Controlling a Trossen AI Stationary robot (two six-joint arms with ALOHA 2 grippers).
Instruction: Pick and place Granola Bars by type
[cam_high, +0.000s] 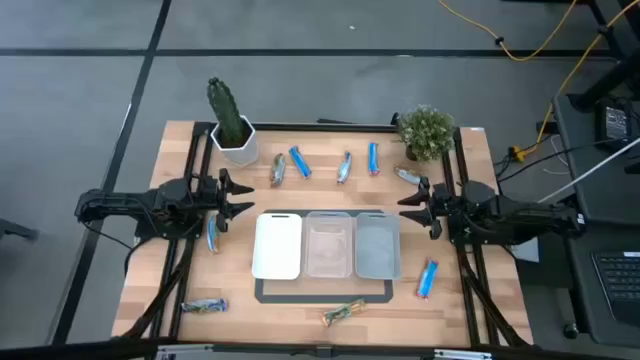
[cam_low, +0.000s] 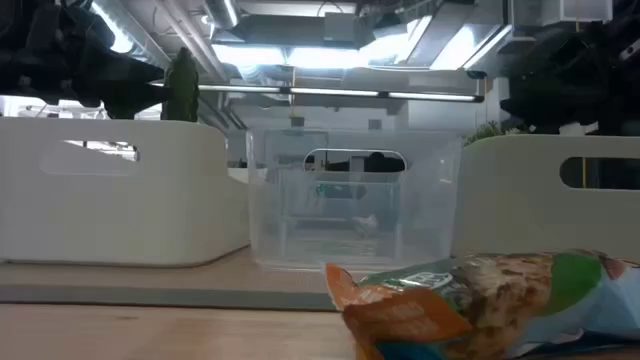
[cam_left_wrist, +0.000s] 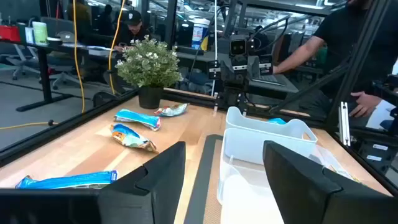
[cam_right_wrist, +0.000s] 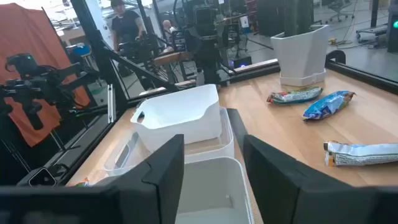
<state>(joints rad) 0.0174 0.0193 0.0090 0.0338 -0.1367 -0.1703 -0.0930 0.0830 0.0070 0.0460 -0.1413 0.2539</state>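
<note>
Several wrapped granola bars lie flat on the wooden table. In the far row are a greenish one (cam_high: 277, 170), a blue one (cam_high: 300, 161), a silvery one (cam_high: 344, 168), a blue one (cam_high: 373, 158) and a silvery one (cam_high: 407, 176). A blue bar (cam_high: 212, 235) lies left of the trays and another blue bar (cam_high: 428, 278) right of them. Two more bars (cam_high: 204, 306) (cam_high: 344, 313) lie near the front edge. My left gripper (cam_high: 235, 198) is open and empty above the table, left of the trays. My right gripper (cam_high: 412, 203) is open and empty to their right.
A white tray (cam_high: 277, 245), a clear tray (cam_high: 328, 245) and a grey tray (cam_high: 377, 245) stand side by side on a dark mat at the table's middle. A potted cactus (cam_high: 230, 120) stands at the far left and a leafy plant (cam_high: 427, 132) at the far right. People show in the room beyond.
</note>
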